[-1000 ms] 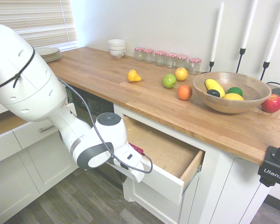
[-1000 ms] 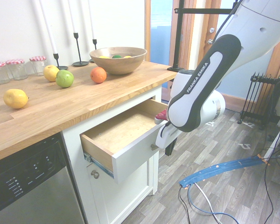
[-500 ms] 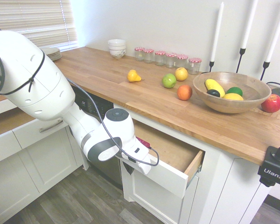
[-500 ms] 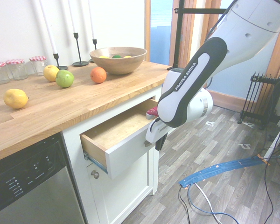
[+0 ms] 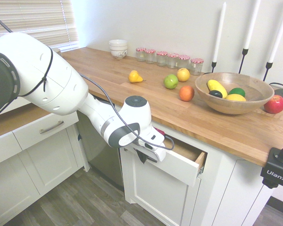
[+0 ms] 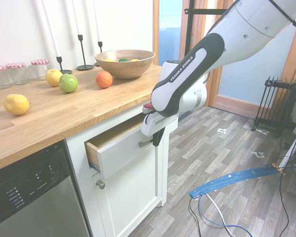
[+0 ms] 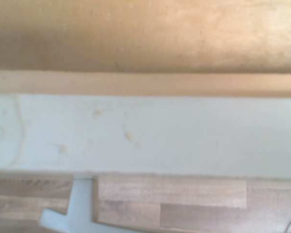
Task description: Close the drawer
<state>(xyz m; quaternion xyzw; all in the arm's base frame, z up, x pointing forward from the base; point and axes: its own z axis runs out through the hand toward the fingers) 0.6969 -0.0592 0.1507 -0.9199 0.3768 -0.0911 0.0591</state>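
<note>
So the drawer (image 5: 179, 162) is only a bit open right now, sticking out a short way from the white cabinet under the wooden desk (image 5: 132, 94), with a strip of the light plywood inside showing along its top and its far side wall visible. The end effector (image 6: 156, 140) points mostly down right at the drawer's white front, dark fingers pressed together with nothing between them, right up against the front near the silver handle (image 6: 145, 143); can't tell for sure if it's actually touching. From the first exterior view the arm comes in from the left and the end effector (image 5: 142, 155) sits at the top of the front panel's left part. The wrist view is just a close shot of the drawer's white top edge (image 7: 145, 136) with plywood on one side and grey wood floor (image 7: 184, 204) on the other. Up on the desk there's a wooden bowl (image 5: 226, 106) with fruit in it, a red apple (image 5: 274, 104) beside it, an orange (image 5: 186, 93), a green apple (image 5: 170, 81), a yellow apple (image 5: 182, 74), a yellow pear (image 5: 134, 76), a row of little jars with red checked lids (image 5: 170, 57), stacked white bowls (image 5: 118, 48) and white candles in black holders (image 5: 219, 35). A dishwasher (image 6: 29, 197) sits next to the drawer cabinet
</note>
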